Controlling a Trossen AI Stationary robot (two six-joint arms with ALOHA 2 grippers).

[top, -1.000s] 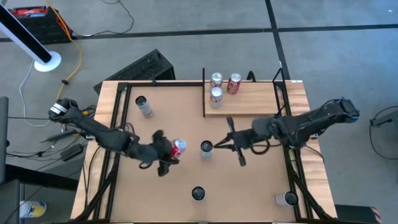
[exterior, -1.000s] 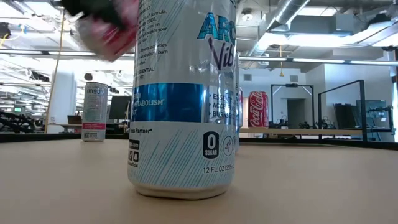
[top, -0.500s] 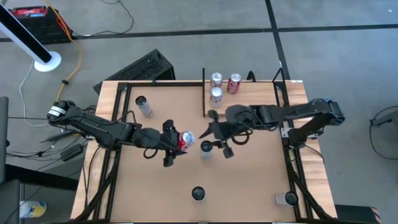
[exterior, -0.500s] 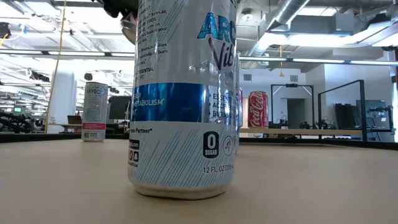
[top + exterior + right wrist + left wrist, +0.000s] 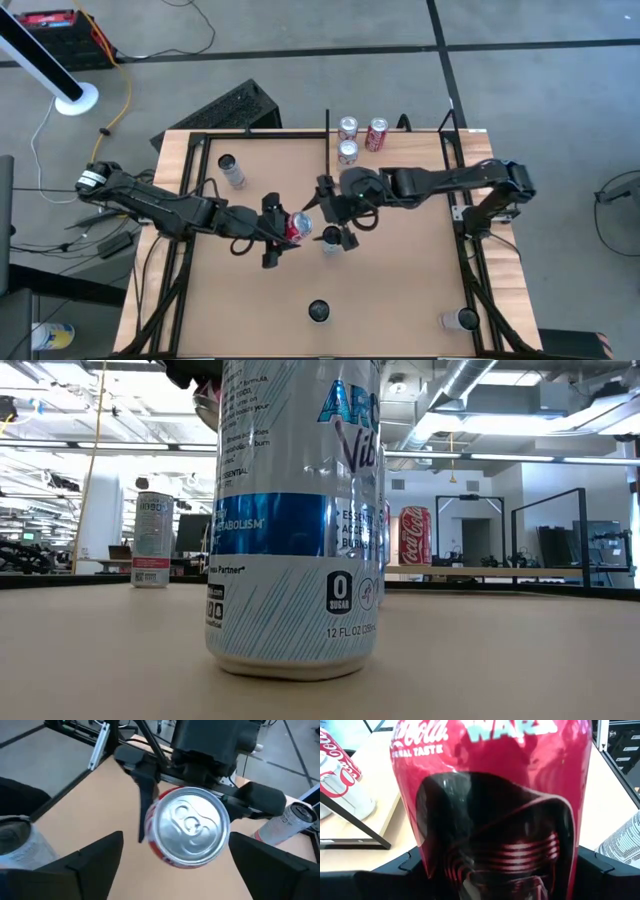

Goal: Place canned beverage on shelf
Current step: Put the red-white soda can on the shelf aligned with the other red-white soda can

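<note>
- The left gripper [image 5: 283, 232] holds the red cola can [image 5: 299, 225] lifted above the middle of the worktop [image 5: 400, 290], its jaws clamped on the can's sides; the left wrist view shows the can filling the space between them.
- The right gripper [image 5: 335, 210] faces that can from the other side, jaws spread wide with the can's silver top between them but not yet touching (it looks like a handover about to start).
- The shelf [image 5: 400, 160] lies at the far side of the worktop, well apart from the held can, and already carries three cans [image 5: 348, 152] crowded at its left end.
- A silver-and-blue can [image 5: 331, 240] stands on the worktop just beside and below the two grippers; another silver can [image 5: 231, 171] stands near the far left corner.
- Risk, as I judge it: if the left jaws let go before the right jaws have closed, the red can will drop and may knock over the standing can beneath.
- The right jaws would be gripping near the rim, so a shallow hold could let the can tilt or slip during the carry.
- At the shelf, the crowded left end leaves little room; setting down there could topple the cans already in place.
</note>
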